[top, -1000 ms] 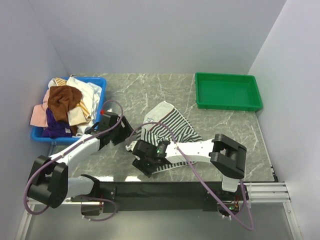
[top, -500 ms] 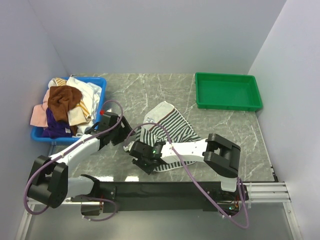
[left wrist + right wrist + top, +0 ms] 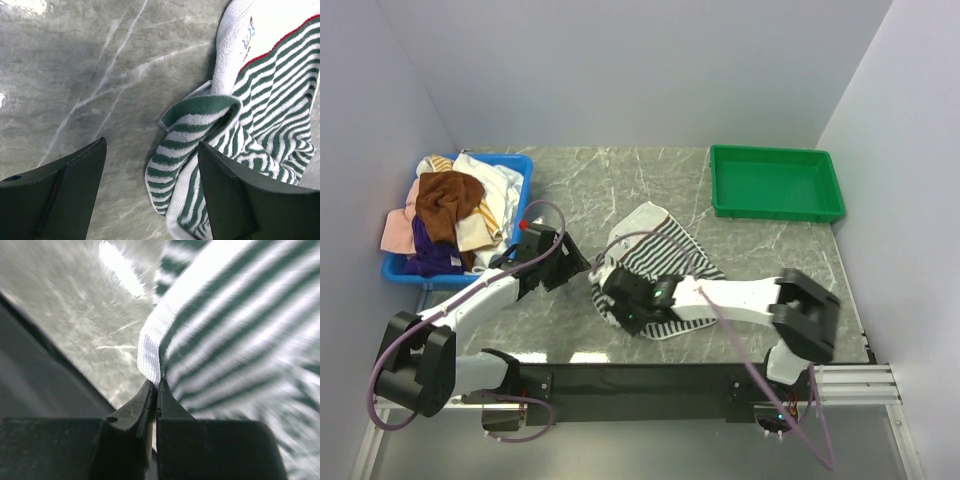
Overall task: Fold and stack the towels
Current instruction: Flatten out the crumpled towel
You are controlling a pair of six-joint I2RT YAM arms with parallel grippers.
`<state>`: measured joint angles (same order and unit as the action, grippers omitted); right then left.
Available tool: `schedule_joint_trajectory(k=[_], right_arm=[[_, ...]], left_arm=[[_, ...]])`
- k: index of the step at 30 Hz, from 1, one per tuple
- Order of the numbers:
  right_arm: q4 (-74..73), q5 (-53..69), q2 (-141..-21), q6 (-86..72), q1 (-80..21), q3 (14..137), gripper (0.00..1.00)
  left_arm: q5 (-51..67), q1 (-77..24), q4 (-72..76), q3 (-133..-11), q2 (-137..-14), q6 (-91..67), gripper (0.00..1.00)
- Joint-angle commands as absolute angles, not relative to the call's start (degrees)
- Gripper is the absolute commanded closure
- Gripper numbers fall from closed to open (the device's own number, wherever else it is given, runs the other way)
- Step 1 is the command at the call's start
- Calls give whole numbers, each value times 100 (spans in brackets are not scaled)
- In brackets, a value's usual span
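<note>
My right pincer [image 3: 156, 385] is clamped on the white hem of the green-striped towel [image 3: 225, 325] at its near corner, I judge so that I can carry that corner over for a fold. My left pincer [image 3: 151, 150] hovers, jaws apart, just beside the towel's rumpled left edge, placed to take it. The towel lies mid-table on grey marble [image 3: 600, 180]. Farther left, a blue bin [image 3: 525, 165] holds the other towels [image 3: 450, 205]. At the far right sits a green tray [image 3: 775, 212], probably meant for the stack. On three sides stand pale walls [image 3: 620, 70].
</note>
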<state>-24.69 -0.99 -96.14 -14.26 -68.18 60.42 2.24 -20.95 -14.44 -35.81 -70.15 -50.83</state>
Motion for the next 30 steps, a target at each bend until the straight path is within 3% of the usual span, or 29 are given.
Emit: schedule_joint_trajectory(k=[1, 16, 23, 30], right_arm=[[-2109, -26, -8493, -1389, -6461, 5942, 100], [-1969, -772, -5232, -1934, -3913, 5309, 100], [-1951, -493, -4781, -2004, -3095, 4914, 100], [-1907, -351, -4746, -2109, -2909, 4299, 100]], left_arm=[[439, -2074, -1327, -3647, -6855, -5238, 21], [1379, -2083, -730, -3762, -7207, -5256, 23], [1546, -2109, -431, -3779, -7540, -5326, 27], [1855, -2311, -141, -3972, -7971, -5423, 29]])
